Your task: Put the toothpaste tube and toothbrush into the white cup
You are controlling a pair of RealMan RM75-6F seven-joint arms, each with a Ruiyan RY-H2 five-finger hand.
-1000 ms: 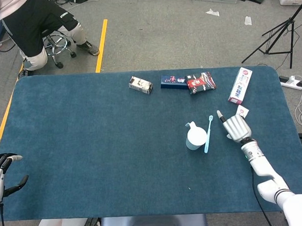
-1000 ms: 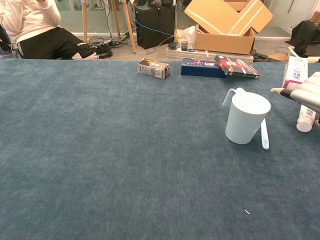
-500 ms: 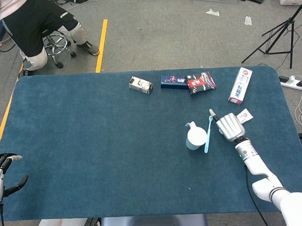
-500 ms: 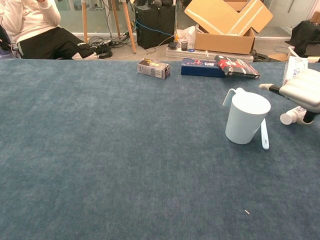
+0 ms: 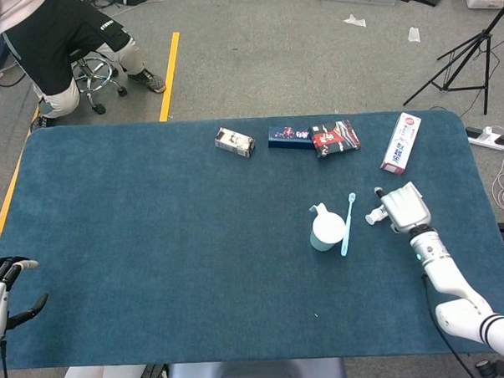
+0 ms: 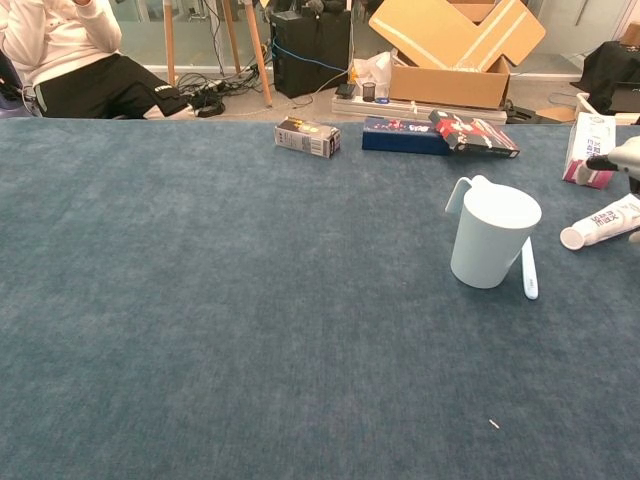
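The white cup [image 5: 327,228] [image 6: 492,235] stands upright right of the table's middle. The light blue toothbrush [image 5: 347,224] [image 6: 528,270] lies flat against its right side. My right hand [image 5: 401,209] [image 6: 625,156] is just right of the toothbrush and over the white toothpaste tube [image 6: 603,221]. The tube's cap end [image 5: 371,219] sticks out to the left, toward the cup, and the hand hides the rest of the tube in the head view. My left hand [image 5: 1,288] hangs at the table's near left edge, fingers apart and holding nothing.
Along the far edge lie a small grey box [image 5: 234,142], a dark blue box [image 5: 291,136], a red-black box [image 5: 336,138] and a white toothpaste carton [image 5: 401,143]. A person [image 5: 61,38] sits on a stool beyond the far left corner.
My right hand reached left toward the toothbrush's head, then drew back to the right and turned. The tube under it now points its cap toward the cup.
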